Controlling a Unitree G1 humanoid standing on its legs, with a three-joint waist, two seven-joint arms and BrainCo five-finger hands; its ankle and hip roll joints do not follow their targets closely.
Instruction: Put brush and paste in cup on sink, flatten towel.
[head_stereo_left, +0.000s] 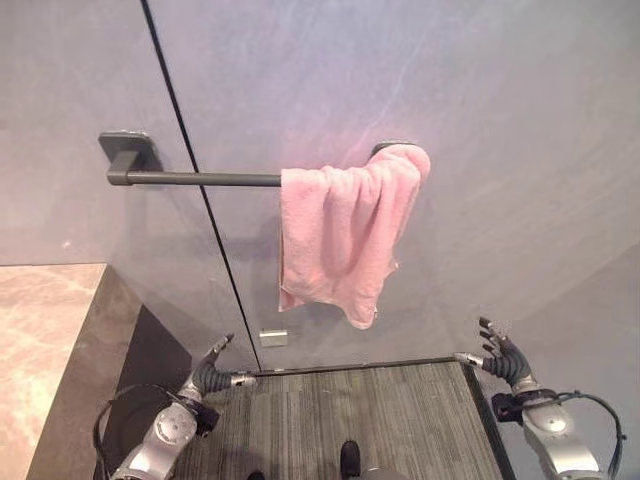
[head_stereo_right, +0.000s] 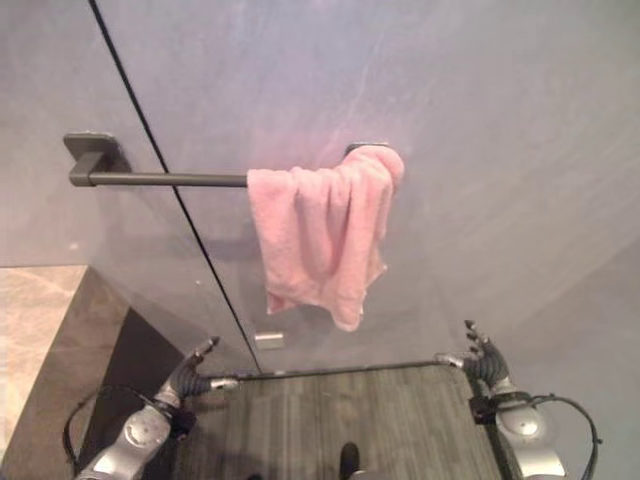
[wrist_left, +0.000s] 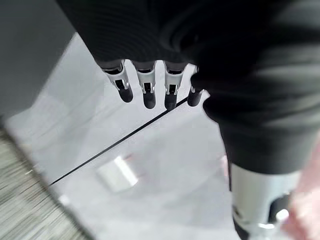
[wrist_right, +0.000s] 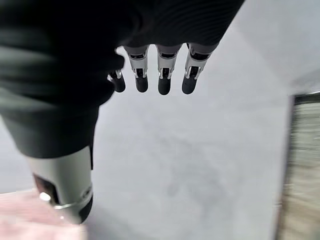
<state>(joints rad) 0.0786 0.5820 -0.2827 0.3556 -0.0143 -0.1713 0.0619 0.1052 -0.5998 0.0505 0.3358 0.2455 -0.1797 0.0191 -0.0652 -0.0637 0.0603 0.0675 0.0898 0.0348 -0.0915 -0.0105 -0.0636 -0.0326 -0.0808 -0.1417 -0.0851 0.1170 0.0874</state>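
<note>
- Pink terry towel (head_stereo_left: 345, 235): it hangs bunched and crumpled over the right end of a dark grey metal towel bar (head_stereo_left: 195, 179), folded in uneven layers, with its lower corner drooping to the right (not spread flat).
- The bar is fixed to a pale grey wall (head_stereo_left: 520, 150) by a dark bracket (head_stereo_left: 128, 150) at its left end; a thin black seam (head_stereo_left: 195, 180) runs down the wall, crossing behind the bar.
- Below the towel, a small white plate (head_stereo_left: 273, 338) sits low on the wall, above grey striped flooring (head_stereo_left: 360, 420). No writing can be read on it.
- A beige marble counter edge (head_stereo_left: 45, 340) lies at the left.
- Left hand (head_stereo_left: 212, 374): low and well apart from the towel, fingers straight, holding nothing.
- Right hand (head_stereo_left: 503, 358): low at the right, fingers spread and empty.
</note>
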